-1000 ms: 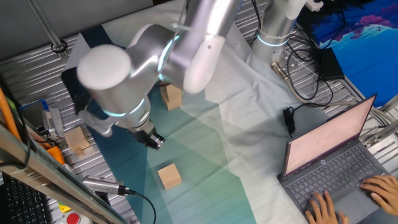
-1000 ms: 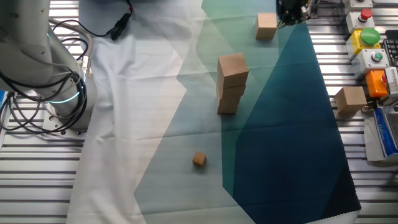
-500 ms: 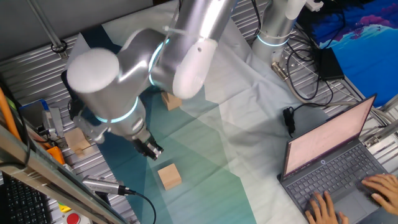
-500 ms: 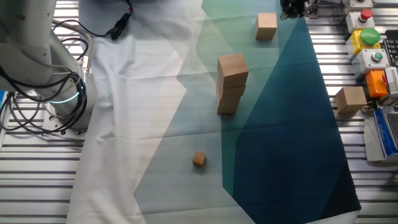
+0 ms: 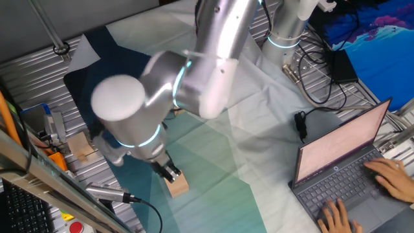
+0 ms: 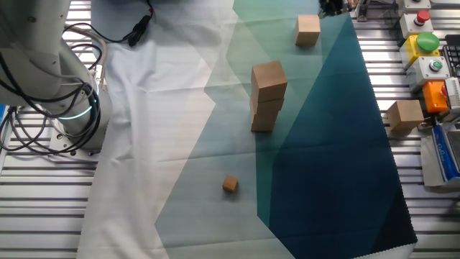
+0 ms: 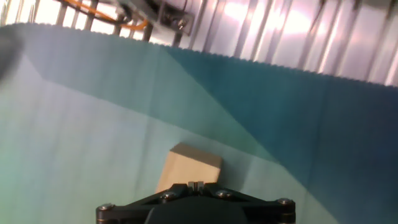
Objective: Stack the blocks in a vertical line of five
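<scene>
Loose block (image 5: 177,184) lying flat on the teal cloth (image 5: 213,162), single and upright, at roughly 6 o'clock of one fixed view; same block (image 6: 308,31) near 1 o'clock in the other fixed view, and filling lower centre of hand view (image 7: 188,170). Stack (image 6: 267,96) standing mid-cloth in the other fixed view, apparently 3 blocks high though lower seams hard to read, well apart from the loose block. Another light-brown block (image 6: 405,115) sitting off the cloth on the slatted metal at 3 o'clock, also seen (image 5: 81,145) at 9 o'clock of one fixed view. Much smaller cube (image 6: 230,184) at 6 o'clock of the stack, not part of the job. Step in hand, judged: reaching for the loose block as the next layer. Gripper (image 5: 169,173) just above and beside that block's near edge, fingertips visible, pressed together, nothing visibly pinched. Hand view showing the black gripper base (image 7: 196,205) over the block, fingers pressed together. Next move likely needing: centre over the block, descend with jaws straddling 2 opposite faces, close, lift, carry toward the stack, place square on top. Arm (image 5: 168,90) folded low over the cloth, big elbow joint forward, wrist pointing steeply down toward 6 o'clock.
</scene>
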`<action>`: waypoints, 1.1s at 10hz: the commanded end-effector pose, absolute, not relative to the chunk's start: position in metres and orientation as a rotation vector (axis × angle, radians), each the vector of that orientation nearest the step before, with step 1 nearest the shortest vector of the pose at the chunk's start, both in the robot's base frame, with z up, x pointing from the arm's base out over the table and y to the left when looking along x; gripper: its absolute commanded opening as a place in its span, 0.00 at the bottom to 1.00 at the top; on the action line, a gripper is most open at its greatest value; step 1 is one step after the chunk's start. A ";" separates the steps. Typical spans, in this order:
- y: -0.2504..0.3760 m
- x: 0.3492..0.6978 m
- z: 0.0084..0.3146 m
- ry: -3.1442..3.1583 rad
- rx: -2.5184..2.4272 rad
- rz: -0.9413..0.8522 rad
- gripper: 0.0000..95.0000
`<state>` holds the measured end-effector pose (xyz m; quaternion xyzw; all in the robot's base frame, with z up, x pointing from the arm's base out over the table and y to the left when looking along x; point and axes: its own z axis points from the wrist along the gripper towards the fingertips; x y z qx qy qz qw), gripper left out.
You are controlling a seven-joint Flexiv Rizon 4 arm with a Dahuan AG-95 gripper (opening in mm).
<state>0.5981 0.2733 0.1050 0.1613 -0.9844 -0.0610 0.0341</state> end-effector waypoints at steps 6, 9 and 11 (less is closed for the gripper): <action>0.285 0.580 0.086 -3.064 0.494 -0.181 0.80; 0.290 0.580 0.083 -3.070 0.507 -0.128 1.00; 0.289 0.581 0.081 -3.082 0.503 -0.108 1.00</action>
